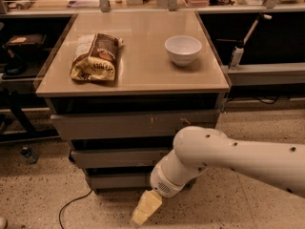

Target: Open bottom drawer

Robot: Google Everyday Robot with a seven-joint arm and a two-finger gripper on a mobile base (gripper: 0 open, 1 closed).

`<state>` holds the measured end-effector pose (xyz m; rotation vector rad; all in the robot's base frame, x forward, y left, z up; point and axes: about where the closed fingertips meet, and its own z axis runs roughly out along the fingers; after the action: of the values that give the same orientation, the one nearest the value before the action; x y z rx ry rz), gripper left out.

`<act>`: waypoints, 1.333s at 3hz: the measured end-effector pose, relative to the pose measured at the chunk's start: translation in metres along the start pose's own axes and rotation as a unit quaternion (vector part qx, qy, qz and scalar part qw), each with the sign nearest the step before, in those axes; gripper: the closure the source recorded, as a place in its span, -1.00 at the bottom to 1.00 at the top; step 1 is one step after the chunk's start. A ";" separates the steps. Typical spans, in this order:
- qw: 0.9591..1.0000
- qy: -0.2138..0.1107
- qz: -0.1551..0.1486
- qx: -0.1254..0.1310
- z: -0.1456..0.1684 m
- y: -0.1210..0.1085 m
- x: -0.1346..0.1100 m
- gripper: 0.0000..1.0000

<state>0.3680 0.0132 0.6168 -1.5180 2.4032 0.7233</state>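
The cabinet has three grey-beige drawers under its tabletop. The bottom drawer (119,180) is the lowest, narrow plain front, and it looks shut. Above it are the middle drawer (119,157) and the tall top drawer (133,124) with white scratch marks. My white arm (228,156) reaches in from the right. My gripper (143,211) with cream fingers hangs low in front of the bottom drawer's right part, near the floor. The arm's wrist hides the right end of the bottom drawer.
On the cabinet top (143,75) lie a brown chip bag (95,57) and a white bowl (183,49). A black cable (71,206) runs on the speckled floor at left. Benches with clutter stand behind and at both sides.
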 end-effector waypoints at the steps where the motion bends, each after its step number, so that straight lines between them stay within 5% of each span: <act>1: 0.999 -0.029 0.008 0.018 0.008 -0.015 -0.011 -1.00; 3: 0.999 -0.016 0.026 0.035 0.034 -0.023 0.000 -1.00; 4: 0.997 0.027 0.041 0.062 0.091 -0.048 0.041 -1.00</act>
<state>0.3843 0.0098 0.5076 -1.4150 2.5112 0.5432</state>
